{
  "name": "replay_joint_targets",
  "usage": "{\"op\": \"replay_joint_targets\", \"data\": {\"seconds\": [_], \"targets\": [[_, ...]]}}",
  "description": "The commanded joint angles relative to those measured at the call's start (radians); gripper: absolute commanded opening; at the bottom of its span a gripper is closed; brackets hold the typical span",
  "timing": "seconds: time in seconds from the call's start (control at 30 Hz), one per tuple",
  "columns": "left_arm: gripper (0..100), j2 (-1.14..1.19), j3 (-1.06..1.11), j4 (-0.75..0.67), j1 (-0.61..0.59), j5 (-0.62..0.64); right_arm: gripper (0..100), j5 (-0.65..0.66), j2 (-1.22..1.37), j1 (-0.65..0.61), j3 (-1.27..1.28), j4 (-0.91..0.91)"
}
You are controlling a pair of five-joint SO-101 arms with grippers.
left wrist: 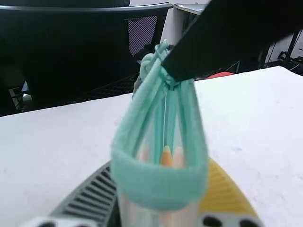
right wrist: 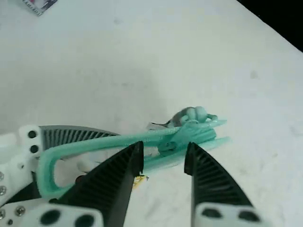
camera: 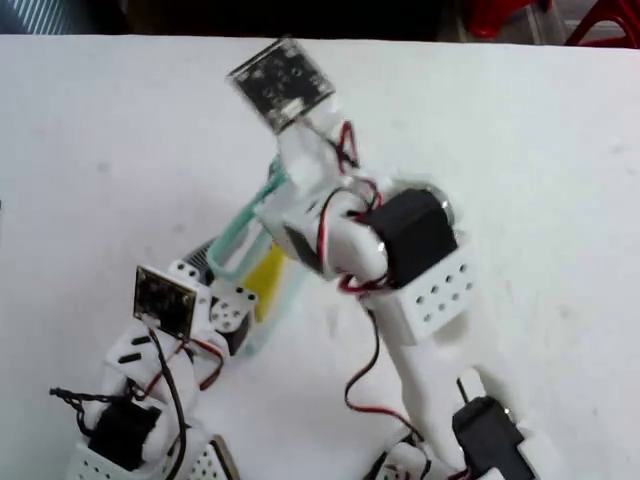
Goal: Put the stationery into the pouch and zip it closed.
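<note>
- Above the green zipper edge of the pouch (right wrist: 94, 144), the right claw (right wrist: 163, 149) has its black fingers spread.
- The left claw (left wrist: 158, 189) pinches the pouch's open end, with pencils (left wrist: 166, 156) inside.
- A white table (right wrist: 118, 56) lies beneath.

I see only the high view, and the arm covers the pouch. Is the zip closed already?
Observer: No. The pouch gapes wide at the end nearest the left wrist camera.
Operator: Is something inside it?
Observer: Yes, pencils show inside the mouth.
Operator: And the right gripper?
Observer: The right gripper is open, with both jaws over the pouch's top edge.
</note>
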Motion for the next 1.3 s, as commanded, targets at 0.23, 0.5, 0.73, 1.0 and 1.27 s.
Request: {"op": "replay_joint_targets", "data": {"seconds": [0.23,0.5,0.73,1.0,1.27], "targets": [[18,0.004,-0.003,0.002,0.015,-0.012,13.1,0.02,-0.025,0.038,-0.046,-0.048],[18,0.004,-0.003,0.002,0.012,-0.012,13.1,0.018,0.093,0.042,-0.048,-0.062],[18,0.004,-0.003,0.002,0.01,-0.012,12.5,0.023,0.105,0.068,-0.048,-0.076],[18,0.004,-0.003,0.002,0.013,-0.012,13.1,0.017,0.094,0.105,-0.115,-0.148],[18,0.004,-0.003,0.002,0.01,-0.012,16.0,-0.115,0.205,0.105,-0.204,-0.087]]}}
